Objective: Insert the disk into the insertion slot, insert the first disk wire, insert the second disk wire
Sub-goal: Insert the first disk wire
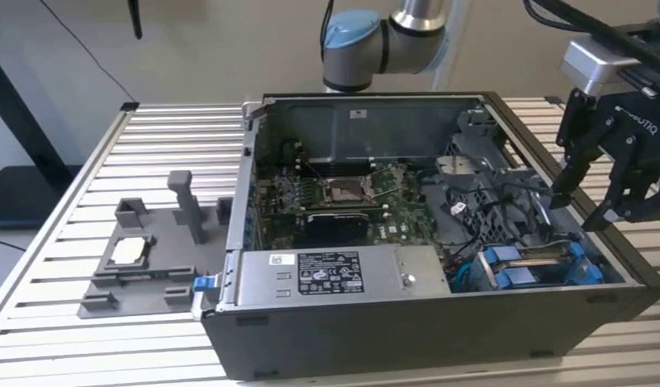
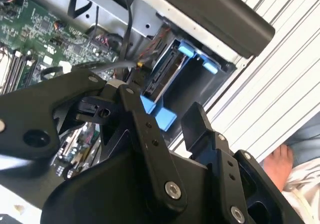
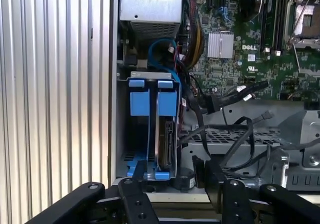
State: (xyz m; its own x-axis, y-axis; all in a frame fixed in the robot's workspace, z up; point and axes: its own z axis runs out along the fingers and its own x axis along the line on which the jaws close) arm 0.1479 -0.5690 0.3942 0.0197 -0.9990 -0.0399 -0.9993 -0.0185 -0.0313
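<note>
The disk (image 3: 166, 139) stands on edge in its blue carrier (image 3: 150, 102) inside the insertion slot (image 3: 150, 75), a grey metal cage in the case's corner. In the exterior view the disk (image 1: 536, 260) sits at the case's front right. My gripper (image 1: 586, 208) hangs open just above and to the right of it, holding nothing. In both wrist views the black fingers (image 3: 134, 196) (image 2: 137, 114) straddle the carrier's end. Two black disk wires lie loose beside the cage, with connectors (image 3: 235, 95) (image 3: 263, 116) unplugged.
The open computer case (image 1: 416, 322) holds a motherboard (image 1: 351, 197) and a silver power-supply box (image 1: 319, 274). A grey fixture (image 1: 142, 266) lies on the slatted table at the exterior view's left. Part of a person (image 2: 282, 166) shows beyond the table edge.
</note>
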